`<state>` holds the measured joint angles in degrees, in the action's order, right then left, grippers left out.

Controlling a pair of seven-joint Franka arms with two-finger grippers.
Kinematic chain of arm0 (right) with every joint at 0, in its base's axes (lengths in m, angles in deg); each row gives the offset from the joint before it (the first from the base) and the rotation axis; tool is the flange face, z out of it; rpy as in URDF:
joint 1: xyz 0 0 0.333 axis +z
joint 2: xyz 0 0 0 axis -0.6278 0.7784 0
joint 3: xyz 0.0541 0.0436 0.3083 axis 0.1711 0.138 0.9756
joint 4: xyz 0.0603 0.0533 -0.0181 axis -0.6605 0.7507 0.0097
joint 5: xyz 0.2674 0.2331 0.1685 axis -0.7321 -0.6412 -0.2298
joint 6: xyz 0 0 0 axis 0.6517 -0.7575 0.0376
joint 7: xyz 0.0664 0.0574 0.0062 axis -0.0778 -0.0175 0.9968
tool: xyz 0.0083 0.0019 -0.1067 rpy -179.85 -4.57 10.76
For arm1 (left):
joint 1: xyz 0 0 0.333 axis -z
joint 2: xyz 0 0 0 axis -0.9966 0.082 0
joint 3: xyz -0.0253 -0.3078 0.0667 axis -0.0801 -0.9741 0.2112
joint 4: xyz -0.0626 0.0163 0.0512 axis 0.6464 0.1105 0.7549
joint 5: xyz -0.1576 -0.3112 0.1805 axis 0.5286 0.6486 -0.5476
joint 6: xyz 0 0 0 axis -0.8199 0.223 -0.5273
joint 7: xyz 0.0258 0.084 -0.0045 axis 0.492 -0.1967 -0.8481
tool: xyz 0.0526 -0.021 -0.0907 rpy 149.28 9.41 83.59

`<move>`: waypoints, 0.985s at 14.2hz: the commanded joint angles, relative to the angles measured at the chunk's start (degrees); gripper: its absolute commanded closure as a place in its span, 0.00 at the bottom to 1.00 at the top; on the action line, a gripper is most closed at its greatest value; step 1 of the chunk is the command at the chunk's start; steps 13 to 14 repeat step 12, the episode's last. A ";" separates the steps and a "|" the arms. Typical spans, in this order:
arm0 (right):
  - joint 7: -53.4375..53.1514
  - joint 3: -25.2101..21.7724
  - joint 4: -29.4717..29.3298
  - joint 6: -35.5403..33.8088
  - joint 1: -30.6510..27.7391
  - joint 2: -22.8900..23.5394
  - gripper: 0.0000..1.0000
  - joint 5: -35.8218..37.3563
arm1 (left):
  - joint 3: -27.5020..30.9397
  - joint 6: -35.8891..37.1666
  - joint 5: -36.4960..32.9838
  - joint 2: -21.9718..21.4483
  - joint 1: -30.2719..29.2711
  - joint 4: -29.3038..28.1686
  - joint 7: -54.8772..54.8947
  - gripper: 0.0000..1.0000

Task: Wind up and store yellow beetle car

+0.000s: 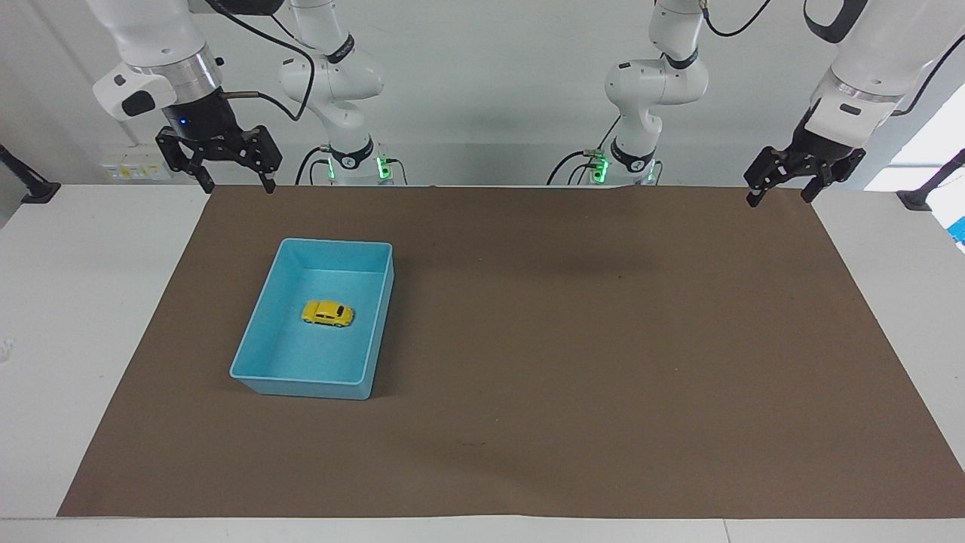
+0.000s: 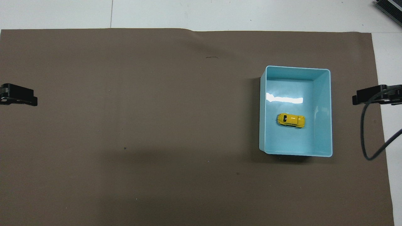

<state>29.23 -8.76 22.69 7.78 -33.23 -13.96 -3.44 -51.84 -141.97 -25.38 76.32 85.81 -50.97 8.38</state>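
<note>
R gripper [image 1: 236, 186], black two-finger tool on the white arm w/ a black cable, hangs in the air over the short edge of the brown paper mat [image 1: 573, 362], at the right arm's end of the table; fingers spread, nothing btwn them. Next: light blue rectangular plastic bin [image 1: 260, 332], open top, sitting on the mat toward the right arm's end. Yellow beetle car [image 1: 328, 313], tiny rounded toy w/ dark windows, sits on its wheels on the bin floor, approx. mid-bin, apart from all walls. Rest of mat bare; white table [image 1: 83, 317] shows around it. L gripper [image 1: 779, 194], same black type, waits up over the middle of the mat's short edge at the left arm's end, fingers also spread, empty.
</note>
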 commanded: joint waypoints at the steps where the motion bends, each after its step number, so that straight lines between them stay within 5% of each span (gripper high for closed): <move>1: -0.97 0.44 0.03 -0.09 -0.29 -0.41 0.00 0.05 | -0.22 1.07 0.35 -0.36 -0.61 0.56 0.23 0.00; 14: -1.06 -0.35 0.12 -0.18 -0.64 -1.02 0.00 0.40 | -0.22 1.16 0.35 -0.36 -0.61 0.47 0.23 0.00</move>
